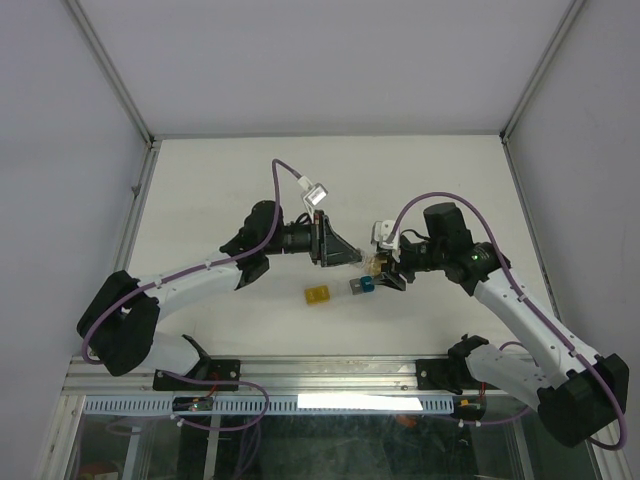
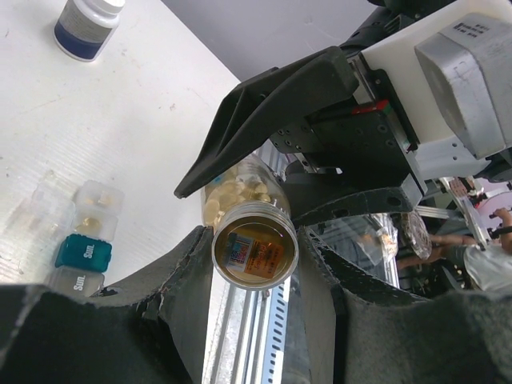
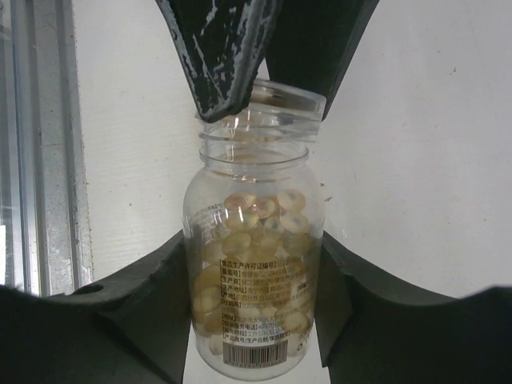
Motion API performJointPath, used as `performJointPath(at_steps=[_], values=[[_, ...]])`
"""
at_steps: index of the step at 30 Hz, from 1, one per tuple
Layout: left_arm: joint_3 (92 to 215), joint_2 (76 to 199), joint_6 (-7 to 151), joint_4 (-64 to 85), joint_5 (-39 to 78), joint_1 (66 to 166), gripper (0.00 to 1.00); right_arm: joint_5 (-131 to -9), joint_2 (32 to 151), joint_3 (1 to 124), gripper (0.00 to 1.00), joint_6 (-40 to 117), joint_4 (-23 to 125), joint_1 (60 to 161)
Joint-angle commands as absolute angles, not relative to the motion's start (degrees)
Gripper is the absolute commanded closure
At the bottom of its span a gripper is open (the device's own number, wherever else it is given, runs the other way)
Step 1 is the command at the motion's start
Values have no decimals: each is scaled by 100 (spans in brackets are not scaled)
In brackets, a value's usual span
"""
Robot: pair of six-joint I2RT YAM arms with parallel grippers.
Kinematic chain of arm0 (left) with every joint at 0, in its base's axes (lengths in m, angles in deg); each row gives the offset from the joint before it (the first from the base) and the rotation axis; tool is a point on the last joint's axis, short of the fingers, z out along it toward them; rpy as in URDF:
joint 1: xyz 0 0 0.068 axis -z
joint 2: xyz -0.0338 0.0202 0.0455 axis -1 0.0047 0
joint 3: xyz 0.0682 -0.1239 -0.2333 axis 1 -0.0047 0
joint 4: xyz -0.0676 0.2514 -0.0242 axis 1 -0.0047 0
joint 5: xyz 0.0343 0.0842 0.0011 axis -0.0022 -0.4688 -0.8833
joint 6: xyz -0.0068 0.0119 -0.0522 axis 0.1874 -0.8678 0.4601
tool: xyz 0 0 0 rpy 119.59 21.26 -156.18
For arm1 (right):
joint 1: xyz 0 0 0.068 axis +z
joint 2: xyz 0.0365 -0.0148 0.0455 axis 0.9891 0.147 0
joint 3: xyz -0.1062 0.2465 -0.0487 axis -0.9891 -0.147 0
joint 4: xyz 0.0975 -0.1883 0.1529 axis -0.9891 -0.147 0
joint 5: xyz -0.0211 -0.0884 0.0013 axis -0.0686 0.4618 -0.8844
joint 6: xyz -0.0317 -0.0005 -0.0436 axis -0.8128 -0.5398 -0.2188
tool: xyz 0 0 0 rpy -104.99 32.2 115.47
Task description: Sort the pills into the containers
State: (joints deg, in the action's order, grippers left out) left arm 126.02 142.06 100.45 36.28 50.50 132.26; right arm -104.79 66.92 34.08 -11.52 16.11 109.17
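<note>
Right gripper [image 3: 254,240] clamped on the clear vial [image 3: 254,320] of pills [image 3: 276,210], left gripper [image 2: 254,240] closed on its cap [image 2: 254,264]; I plan to draw the cap straight off, mouth kept high, before tipping toward the pill-box compartments [image 2: 84,236].

The blue compartment [image 2: 82,252] carried "Sun." in white letters, and the clear compartment [image 2: 69,282] touching it on the near side read "Sun." as well. The clear vial [image 3: 254,280] bore a panel of small black print, seemingly Chinese characters, over a barcode, all too fine to read.
</note>
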Motion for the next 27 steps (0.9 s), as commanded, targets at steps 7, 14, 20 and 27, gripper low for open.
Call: performJointPath(at_steps=[7,14,20,27], values=[[12944,14092,9775,3216,4484,13508,76,-10344,6674,3585,100,-973,1957,10962],[13068,14015,9628,2928,4110,13755,77,-10205,6680,3611,100,-759,2072,10961],[13039,13958,9542,2897,3741,13969,78,-10491,6679,3633,100,-500,2178,10954],[13093,14326,8937,3189,4612,13994,79,-11008,6640,3597,100,-298,2309,10886]])
